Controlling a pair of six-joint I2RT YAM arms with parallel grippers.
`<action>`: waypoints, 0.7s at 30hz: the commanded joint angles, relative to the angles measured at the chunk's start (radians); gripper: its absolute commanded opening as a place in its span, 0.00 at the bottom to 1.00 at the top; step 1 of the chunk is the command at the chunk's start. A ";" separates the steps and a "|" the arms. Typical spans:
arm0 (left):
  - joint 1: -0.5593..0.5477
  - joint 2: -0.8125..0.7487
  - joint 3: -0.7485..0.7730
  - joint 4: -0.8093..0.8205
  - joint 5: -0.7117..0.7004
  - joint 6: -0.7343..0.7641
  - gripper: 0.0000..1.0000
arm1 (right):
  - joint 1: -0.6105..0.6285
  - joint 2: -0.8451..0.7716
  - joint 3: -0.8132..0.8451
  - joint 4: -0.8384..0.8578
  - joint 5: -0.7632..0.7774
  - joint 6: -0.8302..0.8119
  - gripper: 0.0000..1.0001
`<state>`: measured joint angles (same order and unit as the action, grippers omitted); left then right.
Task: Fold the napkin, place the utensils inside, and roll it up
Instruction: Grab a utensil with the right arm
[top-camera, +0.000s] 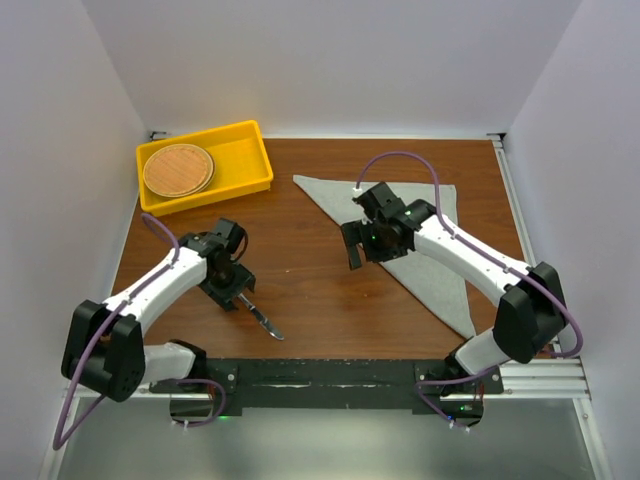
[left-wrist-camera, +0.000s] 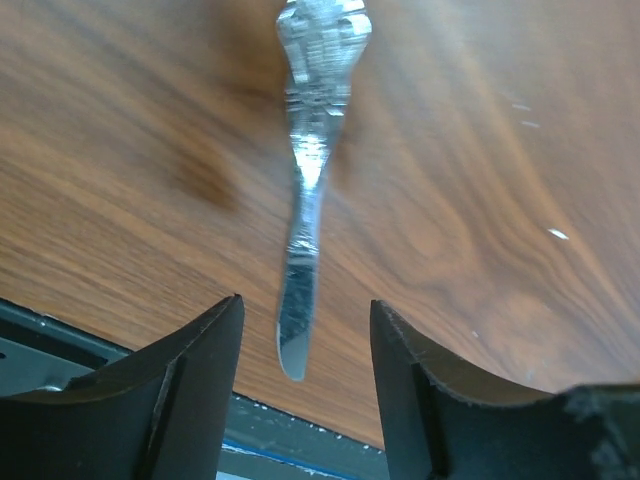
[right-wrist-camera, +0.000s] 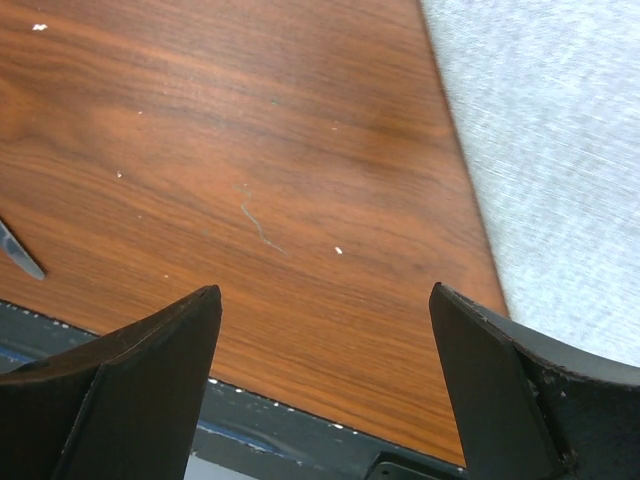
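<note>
The grey napkin (top-camera: 430, 250) lies folded into a triangle on the right half of the table; its edge shows in the right wrist view (right-wrist-camera: 550, 150). A silver knife (top-camera: 268, 323) lies on the wood near the front edge. In the left wrist view the knife (left-wrist-camera: 305, 200) points toward the camera, its blade tip between my fingers. My left gripper (top-camera: 240, 298) (left-wrist-camera: 305, 300) is open just above the knife's handle-side end, not touching it. My right gripper (top-camera: 352, 254) (right-wrist-camera: 325, 290) is open and empty over bare wood just left of the napkin's edge. Other utensils are out of view.
A yellow tray (top-camera: 252, 150) stands at the back left with a round brown woven disc (top-camera: 178, 170) in it. The black front rail (top-camera: 320, 375) runs along the near table edge. The knife's tip shows at the left of the right wrist view (right-wrist-camera: 20, 255).
</note>
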<state>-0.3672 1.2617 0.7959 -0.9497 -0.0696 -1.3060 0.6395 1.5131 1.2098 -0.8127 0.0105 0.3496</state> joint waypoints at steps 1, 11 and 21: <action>0.005 0.021 -0.049 0.052 0.025 -0.098 0.57 | 0.000 -0.043 -0.007 -0.031 0.057 -0.009 0.89; 0.004 0.105 -0.086 0.106 -0.004 -0.139 0.49 | 0.000 -0.064 -0.046 -0.028 0.052 -0.023 0.90; -0.001 0.174 -0.044 0.072 -0.041 -0.141 0.50 | 0.000 -0.030 -0.050 -0.010 0.045 -0.038 0.90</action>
<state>-0.3672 1.4067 0.7277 -0.8753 -0.0631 -1.4204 0.6395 1.4895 1.1557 -0.8341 0.0402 0.3302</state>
